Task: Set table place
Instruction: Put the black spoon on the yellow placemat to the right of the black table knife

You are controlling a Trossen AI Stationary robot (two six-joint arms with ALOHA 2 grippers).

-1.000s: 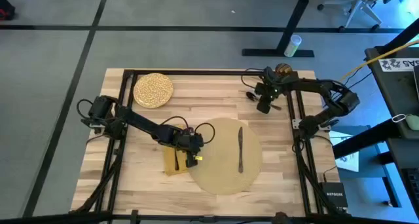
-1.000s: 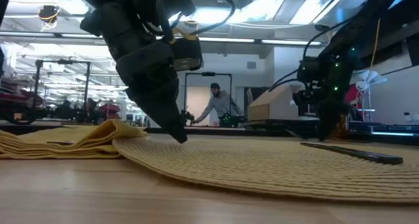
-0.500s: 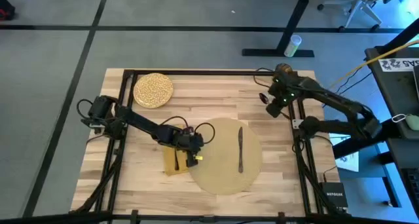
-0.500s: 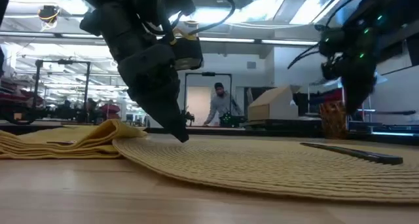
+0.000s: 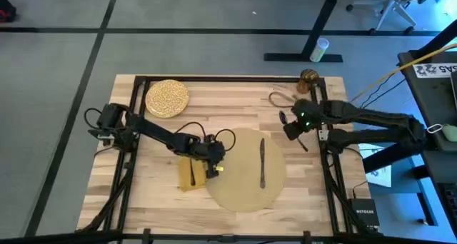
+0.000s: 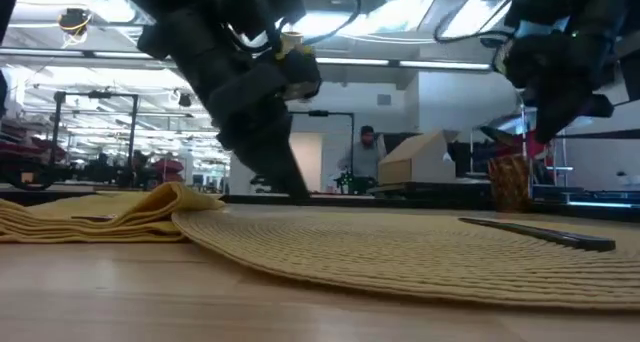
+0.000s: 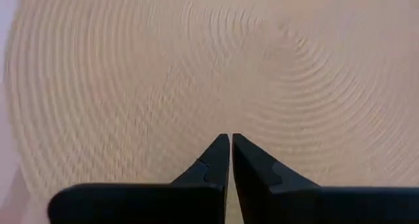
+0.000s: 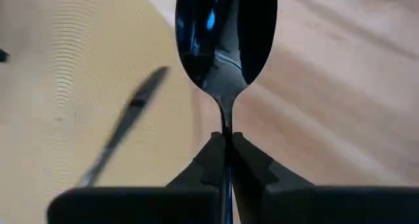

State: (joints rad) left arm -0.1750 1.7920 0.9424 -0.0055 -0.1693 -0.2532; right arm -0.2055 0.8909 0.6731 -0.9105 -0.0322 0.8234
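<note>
The left gripper (image 5: 212, 173), fingers closed on nothing, rests at the placemat's (image 5: 239, 190) left edge beside the napkin (image 5: 187, 174). Farther off, the right gripper (image 5: 291, 130) pinches the spoon (image 8: 226, 34) by its handle, just right of the knife (image 5: 262, 160), which lies lengthwise near-to-far.

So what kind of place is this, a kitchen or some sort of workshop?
Most likely a robotics lab or open workshop, not a kitchen. The wooden table stands on grey office flooring, an office chair sits off at the back, and the low view shows a big ceiling-lit hall with a person working at a bench.
</note>
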